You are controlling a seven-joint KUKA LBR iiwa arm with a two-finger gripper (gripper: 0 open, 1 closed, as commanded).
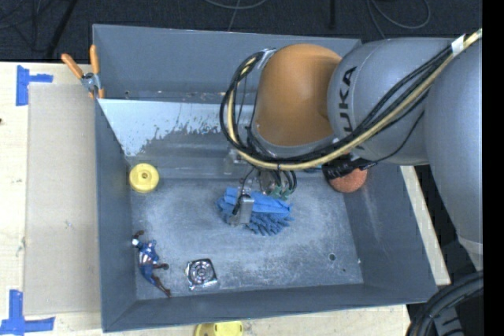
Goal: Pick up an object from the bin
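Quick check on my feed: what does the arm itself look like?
Rounded silver-grey arm with dark KUKA lettering, a smooth orange dome cover at the wrist, black and yellowish cables looping round it, and a small grey metal claw below.

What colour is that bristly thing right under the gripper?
Blue. The bristly thing near the middle of the bin shows best in the camera view.

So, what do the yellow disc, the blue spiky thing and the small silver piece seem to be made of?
The yellow round disc looks like moulded plastic, matte and evenly coloured. The blue spiky brush-like thing is probably soft plastic or rubber, judging by its thin bristles. The small silver squarish piece looks like polished metal: it glints brightly.
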